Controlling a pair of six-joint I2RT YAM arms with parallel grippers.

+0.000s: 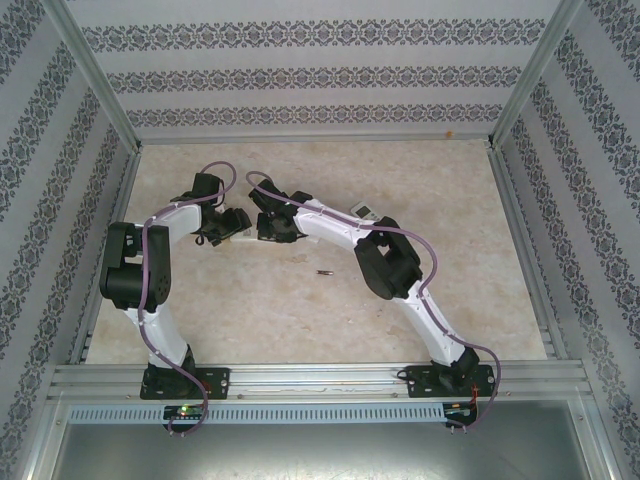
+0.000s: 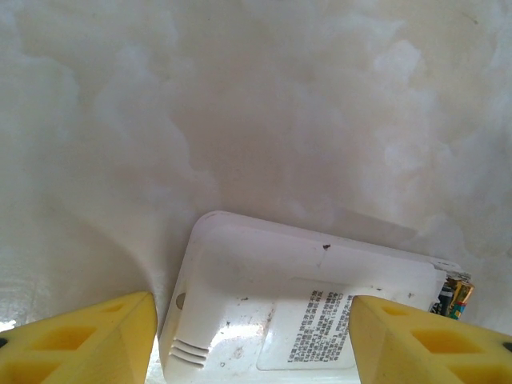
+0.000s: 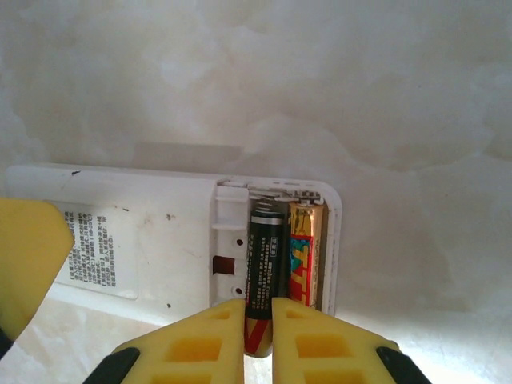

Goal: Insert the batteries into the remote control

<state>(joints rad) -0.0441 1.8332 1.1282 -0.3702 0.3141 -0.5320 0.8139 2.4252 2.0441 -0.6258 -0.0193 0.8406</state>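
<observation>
The white remote control (image 3: 160, 240) lies back-up on the table with its battery bay uncovered. My right gripper (image 3: 258, 320) is shut on a black battery (image 3: 266, 248). That battery's far end sits in the bay's left slot against the spring, and its red near end is pinched between the yellow fingers. A gold and red battery (image 3: 306, 252) lies in the right slot. My left gripper (image 2: 252, 344) is open around the remote's (image 2: 264, 280) other end, its right finger (image 2: 424, 340) over the printed label. In the top view both grippers (image 1: 228, 228) (image 1: 268, 225) meet at the remote.
A loose battery (image 1: 323, 271) lies on the table to the left of the right arm's elbow. A small white device (image 1: 365, 210) sits behind the right forearm. Patterned walls and a metal frame (image 1: 520, 230) close in the table on three sides.
</observation>
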